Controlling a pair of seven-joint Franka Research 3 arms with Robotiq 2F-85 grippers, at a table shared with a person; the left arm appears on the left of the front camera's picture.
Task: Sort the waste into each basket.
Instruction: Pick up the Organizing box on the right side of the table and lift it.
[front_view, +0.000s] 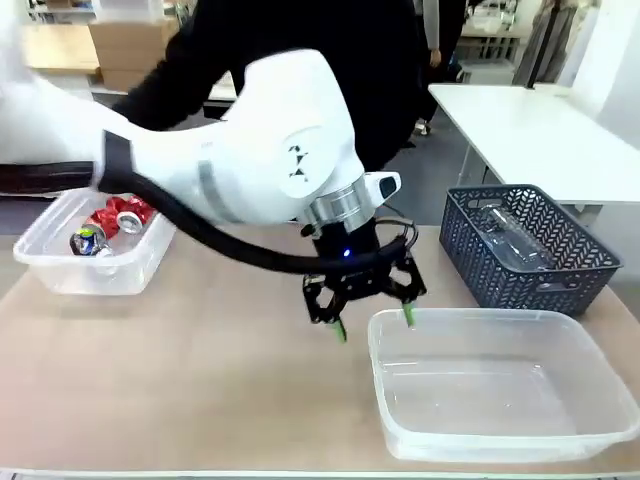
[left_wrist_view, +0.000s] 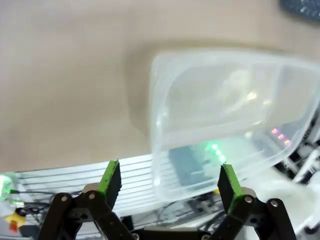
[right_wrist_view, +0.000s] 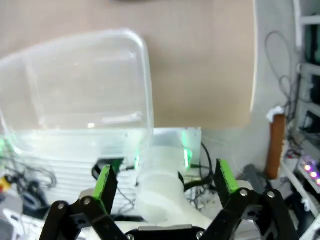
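Several red cans (front_view: 122, 215) and a blue and silver can (front_view: 87, 241) lie in a small clear basket (front_view: 90, 275) at the table's far left. A second clear basket (front_view: 560, 316) stands at the front right with nothing in it. Clear plastic bottles (front_view: 510, 240) lie in the dark grey lattice basket (front_view: 470, 250). My left gripper (front_view: 375, 324) hangs open and holds nothing, just over the left side of the front-right basket. In the left wrist view, my left gripper (left_wrist_view: 170, 180) points down at that basket (left_wrist_view: 200, 100). My right gripper (right_wrist_view: 165, 180) is open beyond the table's edge, facing the same basket (right_wrist_view: 80, 85).
A person in black (front_view: 300, 40) leans over the far side of the table. My left arm's white body (front_view: 260, 150) hides the middle of the table. A white table (front_view: 540, 130) stands farther off at the right. Bare tabletop (front_view: 180, 380) lies at the front left.
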